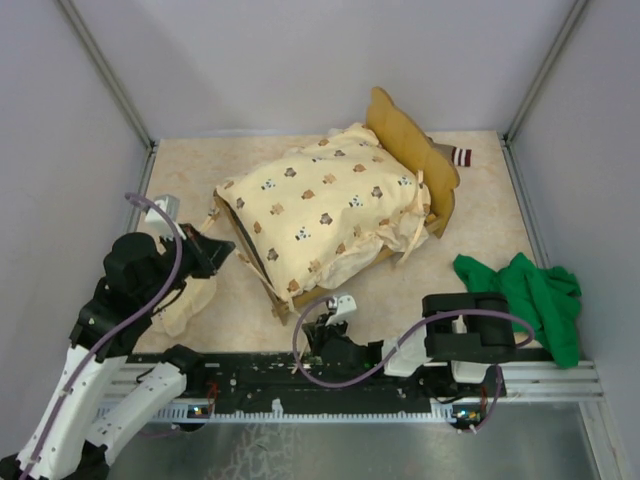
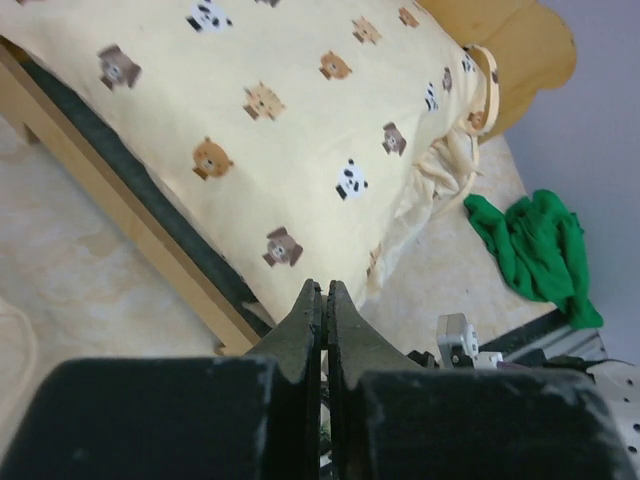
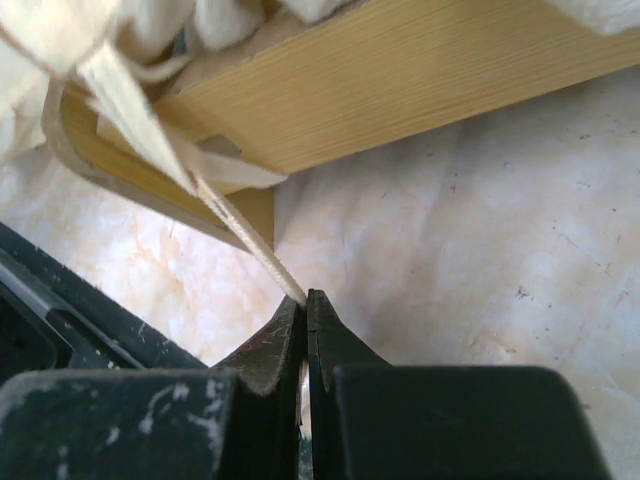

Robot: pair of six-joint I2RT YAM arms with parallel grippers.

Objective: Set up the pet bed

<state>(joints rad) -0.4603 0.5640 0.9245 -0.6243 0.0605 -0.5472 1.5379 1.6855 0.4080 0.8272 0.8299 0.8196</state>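
Note:
The pet bed (image 1: 278, 298) stands at an angle mid-table, its light-wood headboard (image 1: 405, 140) at the far right. A cream animal-print quilt (image 1: 320, 205) is heaped over it and hides most of the base. My right gripper (image 3: 305, 297) sits low by the bed's near corner (image 3: 400, 90), shut on a thin cream tie strip (image 3: 245, 235) that runs up to the quilt. In the top view the right gripper (image 1: 322, 312) is just below that corner. My left gripper (image 2: 325, 285) is shut and holds nothing, hovering off the bed's left end (image 2: 130, 215), above the quilt (image 2: 280, 120).
A green cloth (image 1: 525, 295) lies crumpled at the right near the front rail. A cream pillow-like piece (image 1: 190, 305) lies on the floor under my left arm. A small dark striped item (image 1: 460, 155) sits behind the headboard. Walls close in on three sides.

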